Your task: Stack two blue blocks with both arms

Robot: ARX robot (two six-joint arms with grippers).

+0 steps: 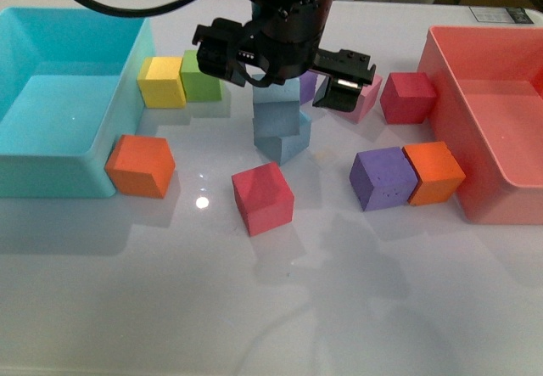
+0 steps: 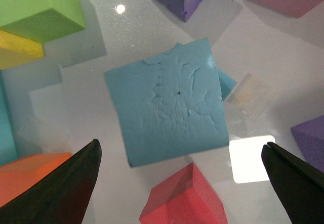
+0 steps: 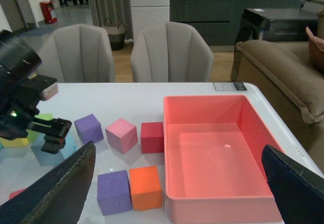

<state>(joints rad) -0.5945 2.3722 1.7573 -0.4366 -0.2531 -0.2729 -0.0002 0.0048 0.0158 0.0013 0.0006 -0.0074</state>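
While the left gripper (image 1: 280,75) hangs directly above the stack, the two blue blocks (image 1: 278,126) sit one on the other near the middle of the white table (image 1: 382,308), at about twelve o'clock from the red block (image 1: 263,198) nearest the camera. In the front view the upper blue block (image 1: 277,115) rests on the lower blue block (image 1: 284,147), twisted a lot so the corners do not line up. The left wrist view looks straight down on the upper block's dimpled top face (image 2: 169,102), with one corner of the lower block (image 2: 228,85) peeking out at about two o'clock. The left gripper's two dark fingertips (image 2: 61,193) stand wide apart at either side of that picture, at roughly eight and four o'clock from the block, touching nothing; the block lies just ahead of the line between them, not gripped. Being cubes, the blocks have no long axis, only the large twist between them. The right gripper (image 3: 177,193) is well away to the right: its wrist view shows its fingertips also spread apart and empty, looking over the red bin (image 3: 217,204) toward the left arm (image 3: 20,97), with a patch of blue under it at about nine o'clock. Judging from this, the stack looks already made, and the left arm is far the nearer; any coming move likely turns on lifting it straight up so the open fingers clear the top block without nudging it off.
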